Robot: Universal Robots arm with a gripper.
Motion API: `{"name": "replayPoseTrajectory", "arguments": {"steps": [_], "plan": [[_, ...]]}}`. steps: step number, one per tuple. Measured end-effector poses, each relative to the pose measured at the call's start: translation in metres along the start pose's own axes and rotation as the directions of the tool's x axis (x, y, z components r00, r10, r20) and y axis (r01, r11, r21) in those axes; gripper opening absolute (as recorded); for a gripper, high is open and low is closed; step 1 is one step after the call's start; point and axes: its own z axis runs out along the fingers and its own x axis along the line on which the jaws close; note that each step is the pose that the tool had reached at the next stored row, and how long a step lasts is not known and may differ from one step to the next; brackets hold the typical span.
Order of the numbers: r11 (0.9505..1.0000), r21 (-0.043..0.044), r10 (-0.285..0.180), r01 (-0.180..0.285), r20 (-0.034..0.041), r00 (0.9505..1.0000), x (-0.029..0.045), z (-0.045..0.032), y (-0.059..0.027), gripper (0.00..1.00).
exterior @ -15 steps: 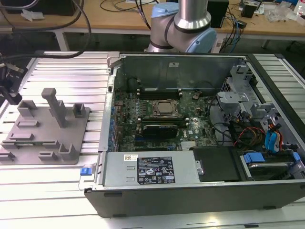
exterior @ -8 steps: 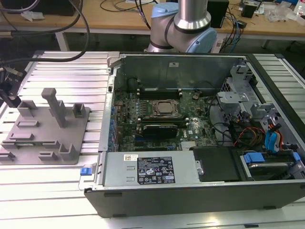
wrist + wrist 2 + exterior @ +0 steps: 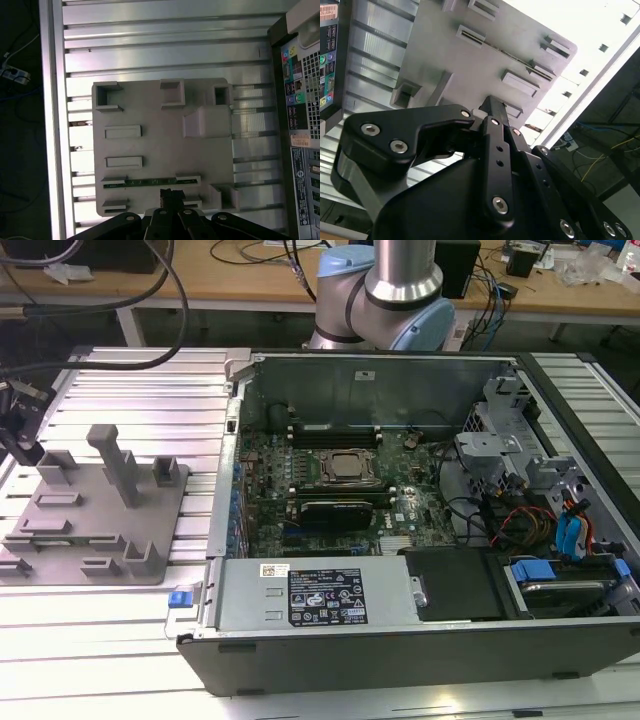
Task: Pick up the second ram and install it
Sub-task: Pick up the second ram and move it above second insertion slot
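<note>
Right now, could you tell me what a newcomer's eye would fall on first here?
The open computer case dominates the exterior view's right, its green motherboard exposed. On that view's left sits the grey tray; in the first wrist view the second ram lies in it, the gripper close by.
</note>
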Motion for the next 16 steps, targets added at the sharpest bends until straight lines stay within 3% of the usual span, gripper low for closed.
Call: {"name": "replayPoseTrajectory", "arguments": {"steps": [2,4,6,8,10,11,13,16], "plan": [[1.0,-0.0002,-0.004,0.004,-0.0002,1.0,0.0,0.0,0.0,0.08],[0.9979,-0.002,-0.064,0.064,-0.0029,0.9979,0.0,0.0,0.0,0.08],[0.9912,-0.0043,-0.133,0.133,-0.0058,0.9912,0.0,0.0,0.0,0.08],[0.9755,-0.0077,-0.22,0.22,-0.0094,0.9754,0.0,0.0,0.0,0.08],[0.9531,-0.0111,-0.303,0.303,-0.0125,0.953,0.0,0.0,0.0,0.08],[0.9439,-0.0123,-0.33,0.33,-0.0135,0.9438,0.0,0.0,0.0,0.08],[0.9306,-0.014,-0.366,0.366,-0.0147,0.9305,0.0,0.0,0.0,0.08],[0.9001,-0.0174,-0.436,0.435,-0.017,0.9,0.0,0.0,0.0,0.08]]}}
